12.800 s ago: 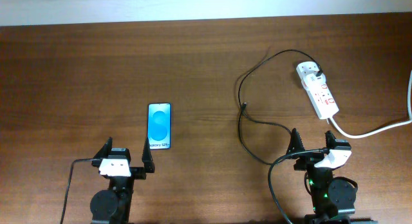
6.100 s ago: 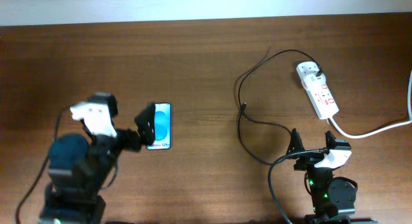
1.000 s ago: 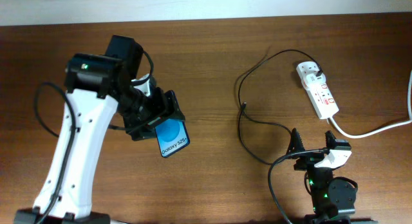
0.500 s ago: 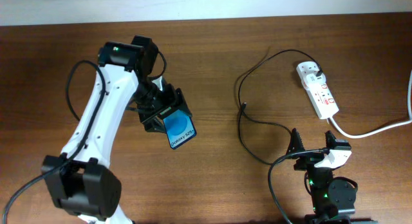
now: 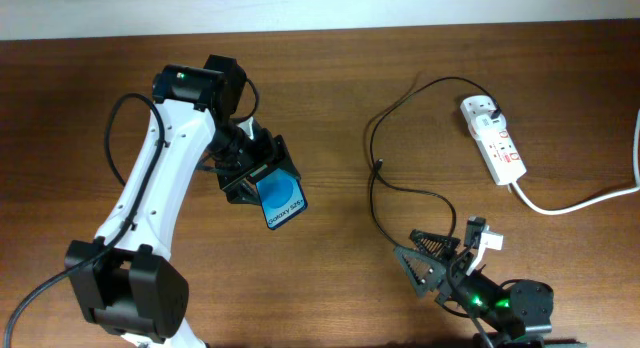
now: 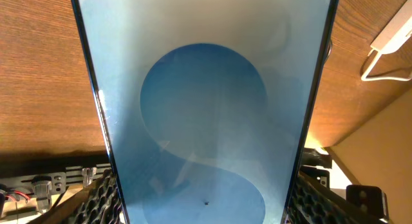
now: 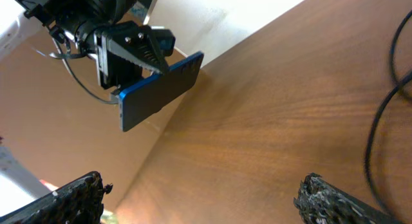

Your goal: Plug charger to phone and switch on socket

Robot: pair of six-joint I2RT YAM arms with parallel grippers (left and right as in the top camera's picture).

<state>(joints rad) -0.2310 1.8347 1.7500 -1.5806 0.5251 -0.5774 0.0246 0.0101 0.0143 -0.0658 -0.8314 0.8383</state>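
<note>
My left gripper (image 5: 250, 173) is shut on the phone (image 5: 280, 201) and holds it lifted above the table, left of centre. The blue screen fills the left wrist view (image 6: 203, 108); the phone also shows edge-on in the right wrist view (image 7: 158, 92). The charger, a thin black cable (image 5: 372, 158), loops across the right half, with its connector tip (image 5: 381, 168) lying on the wood and its plug head (image 5: 497, 113) in the socket (image 5: 493, 138) at the far right. My right gripper (image 5: 440, 258) is open and empty, raised near the front edge, by the cable's near loop (image 7: 380, 140).
The socket's thick white cord (image 5: 585, 198) runs off the right edge. Bare wood lies between the phone and the cable.
My left gripper has lifted the phone off the table and carried it right, towards the centre. My right arm has just swung round from its rest pose, tilting left.
</note>
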